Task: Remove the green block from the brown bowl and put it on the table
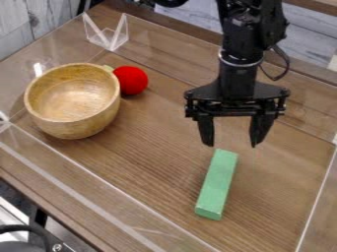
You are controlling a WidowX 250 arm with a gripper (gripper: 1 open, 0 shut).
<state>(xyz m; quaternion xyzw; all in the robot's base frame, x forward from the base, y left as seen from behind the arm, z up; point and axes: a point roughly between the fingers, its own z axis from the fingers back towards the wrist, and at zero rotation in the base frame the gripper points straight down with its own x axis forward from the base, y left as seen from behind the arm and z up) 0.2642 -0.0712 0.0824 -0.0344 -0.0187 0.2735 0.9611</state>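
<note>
The green block [218,184] lies flat on the table [132,167], right of centre and toward the front, its long side running front to back. Just above its far end hangs my gripper [235,133], open, with nothing between its black fingers [210,130]. The brown bowl [73,98] stands at the left with nothing inside it. The block and the bowl are well apart.
A red ball [129,80] rests against the bowl's right side. Clear acrylic walls [93,207] line the table's edges, with a folded clear piece [105,32] at the back left corner. The black arm [246,39] rises behind the gripper.
</note>
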